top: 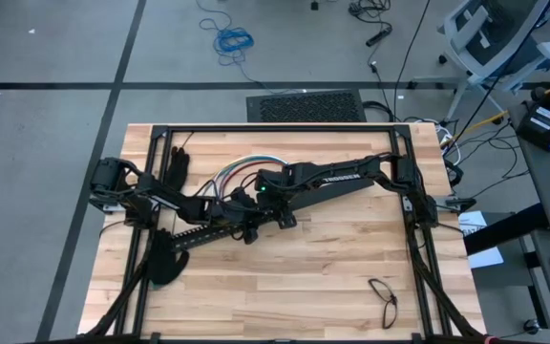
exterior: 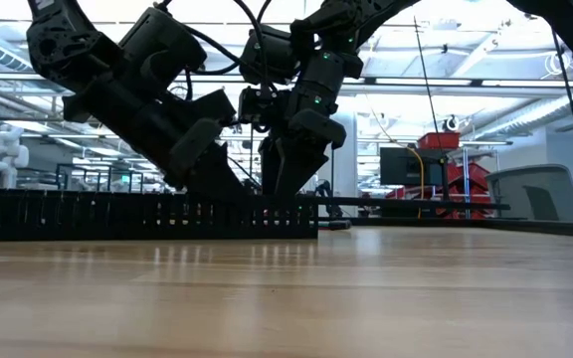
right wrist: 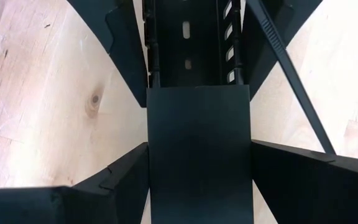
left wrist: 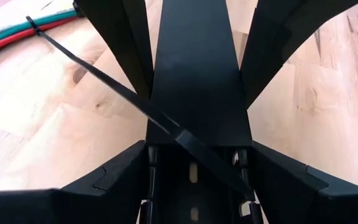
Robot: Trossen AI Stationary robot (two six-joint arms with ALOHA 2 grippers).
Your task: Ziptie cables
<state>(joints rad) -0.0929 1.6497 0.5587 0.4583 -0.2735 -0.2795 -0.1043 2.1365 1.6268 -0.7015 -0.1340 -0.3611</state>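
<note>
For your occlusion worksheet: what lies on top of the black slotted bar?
A ziptie crosses the bar diagonally, running from the cables. Both tools straddle the bar; whatever lies under it is hidden.

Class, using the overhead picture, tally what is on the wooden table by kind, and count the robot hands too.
Black gloves: 2
Cable bundle: 1
Black slotted bar: 1
Glasses: 1
Robot hands, left hand and right hand: 2
Total: 7

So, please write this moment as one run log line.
left gripper: around black bar | right gripper: same bar | ziptie: across bar | cables: on table
</note>
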